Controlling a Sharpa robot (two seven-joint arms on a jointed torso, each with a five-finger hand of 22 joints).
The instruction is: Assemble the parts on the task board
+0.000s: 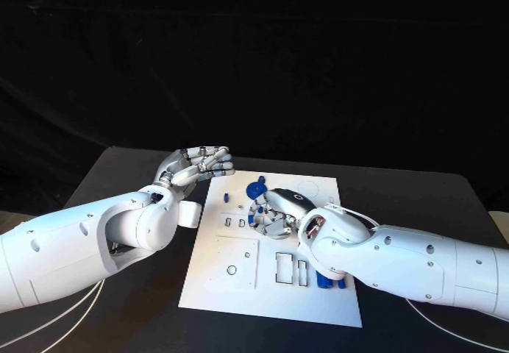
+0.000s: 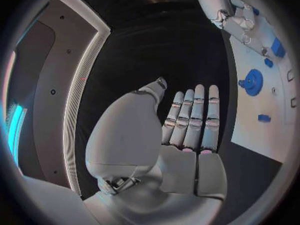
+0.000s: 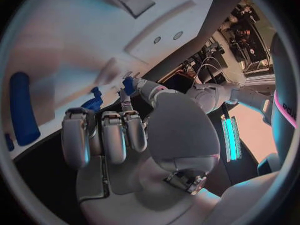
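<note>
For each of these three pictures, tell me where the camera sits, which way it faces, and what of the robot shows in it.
Head view: on the robot's head, looking down at the black table and task board; both white arms come in, left hand beside the board, right hand over it.
Left wrist view: behind the left hand, fingers out straight, facing the board's edge.
Right wrist view: behind the right hand, fingers bent, close over the board.
Shared: head and left wrist views both show the round blue part.

No legible text or labels anywhere, perhaps owing to the coarse views.
</note>
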